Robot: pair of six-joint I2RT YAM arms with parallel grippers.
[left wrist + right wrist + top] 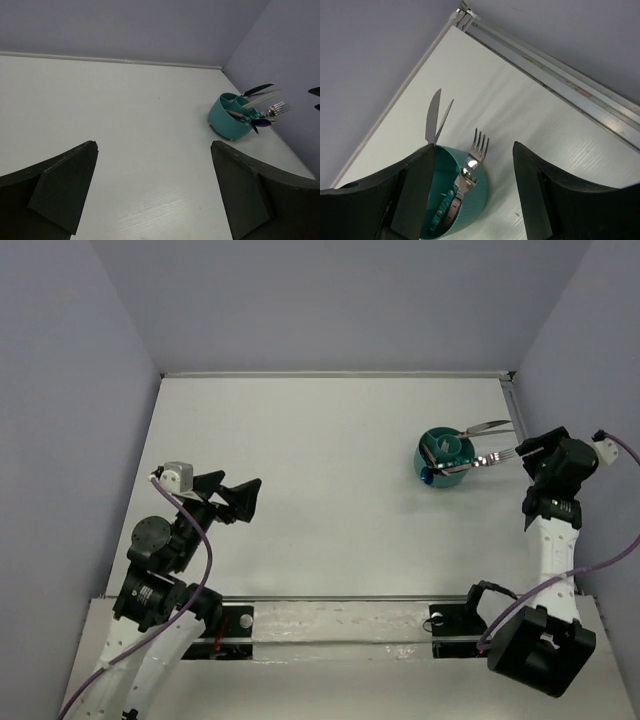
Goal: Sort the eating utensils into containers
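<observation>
The teal cup (421, 453) stands at the back right of the table, with several eating utensils leaning in it. A silver fork (497, 457) and two knife-like blades (487, 426) stick out over its right rim. My right gripper (526, 454) hovers open just right of the cup, at the fork's tines. In the right wrist view the fork (478, 145) rises from the cup (481, 200) between my right gripper's (473, 147) spread fingers, touching neither. My left gripper (248, 500) is open and empty at the left, far from the cup (225, 125). A dark blue spoon (260, 122) pokes out.
Grey walls enclose the table on the left, back and right. A metal rail (560, 80) runs along the table's right edge close behind the cup. The white tabletop (320, 490) stretches between the two arms.
</observation>
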